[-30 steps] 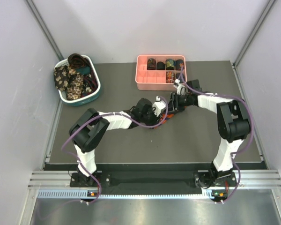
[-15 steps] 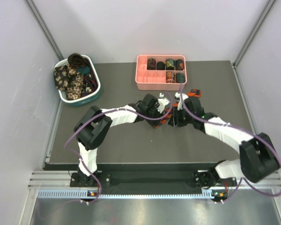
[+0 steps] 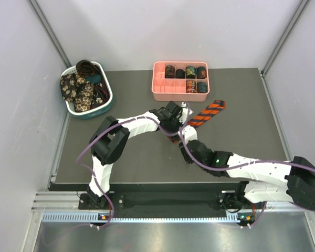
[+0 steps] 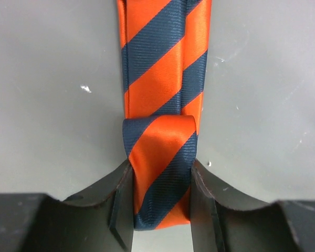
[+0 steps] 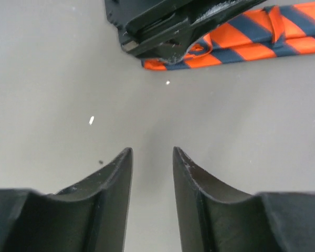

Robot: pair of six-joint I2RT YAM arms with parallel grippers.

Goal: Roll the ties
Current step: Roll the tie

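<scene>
Two arms work over one dark surface (image 3: 131,157). One striped tie (image 3: 207,113) lies loose on it. Six coiled ties (image 3: 190,71) sit in the compartments of one pink tray (image 3: 163,95) at the far edge. One white-and-teal basket (image 3: 106,107) at the far left holds a heap of ties (image 3: 79,89) (too tangled to count).

The striped tie lies flat, running diagonally from mid-surface toward the far right, on the near side of the tray. Seen from the left wrist, it (image 4: 163,68) shows broad orange and dark navy diagonal bands with a satin sheen. Its near end is folded back on itself into a first loop. The left end effector (image 4: 161,170) pinches that folded end, one finger against each edge. The right end effector (image 5: 151,152) has its fingers a small gap apart with nothing between them. It hovers over bare surface just short of the tie's end.

Half a second ago the right arm reached across the tie, close beside the left end effector (image 3: 178,125). Now the right end effector (image 3: 187,144) has drawn back toward the near side. The tie's far length, then mostly covered, lies in plain sight.
</scene>
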